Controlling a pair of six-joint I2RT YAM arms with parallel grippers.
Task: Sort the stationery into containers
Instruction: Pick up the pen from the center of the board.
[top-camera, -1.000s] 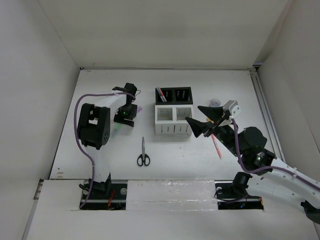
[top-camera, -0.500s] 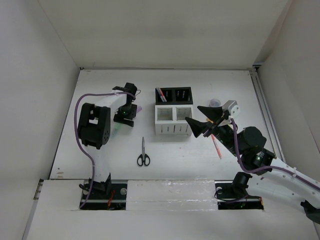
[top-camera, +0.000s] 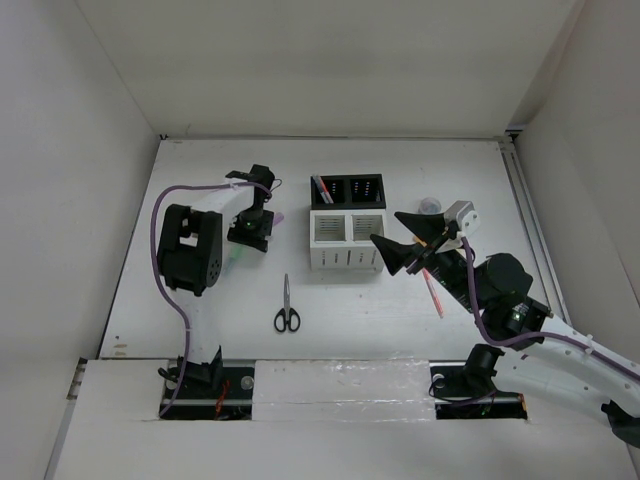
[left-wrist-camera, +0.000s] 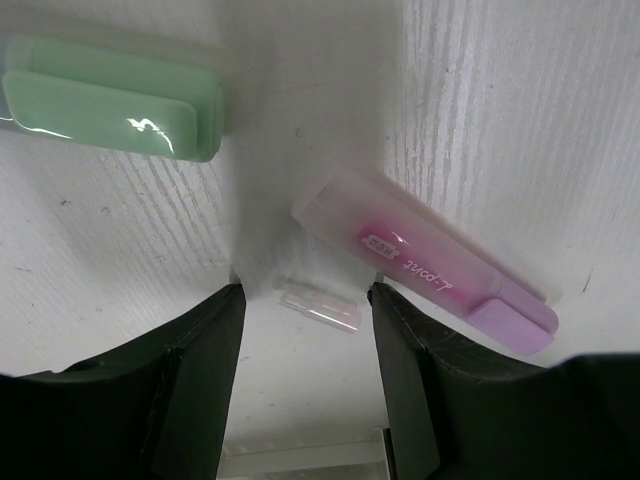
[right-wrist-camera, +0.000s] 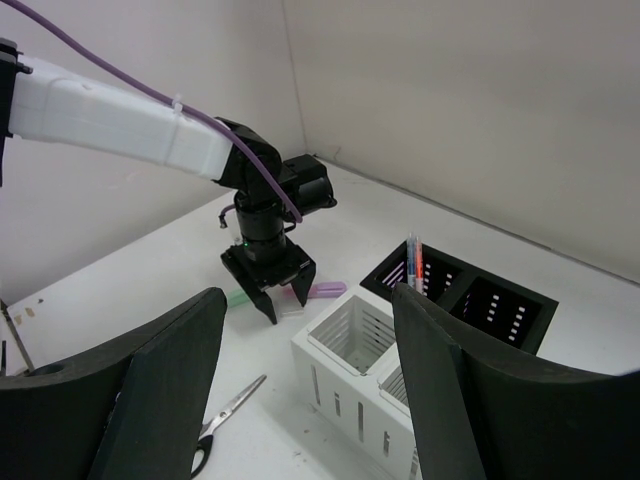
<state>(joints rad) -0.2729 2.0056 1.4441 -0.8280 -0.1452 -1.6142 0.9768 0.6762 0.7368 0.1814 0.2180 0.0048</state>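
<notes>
My left gripper (top-camera: 249, 236) is open, pointing down at the table left of the containers. In the left wrist view its jaws (left-wrist-camera: 305, 293) straddle a small clear piece (left-wrist-camera: 318, 305). A pink highlighter (left-wrist-camera: 430, 265) lies just beyond the right finger and a green highlighter (left-wrist-camera: 110, 100) lies further off. My right gripper (top-camera: 405, 252) is open and empty, held above the table right of the white containers (top-camera: 347, 242). The black containers (top-camera: 348, 190) hold thin pens (top-camera: 322, 188) in the left compartment. Black-handled scissors (top-camera: 286, 305) lie in front.
A pink pen (top-camera: 433, 292) lies on the table under my right arm. A small greyish roll (top-camera: 430, 204) sits right of the black containers. White walls close in the table at the back and both sides.
My left gripper has stayed in place. The right arm has not moved.
</notes>
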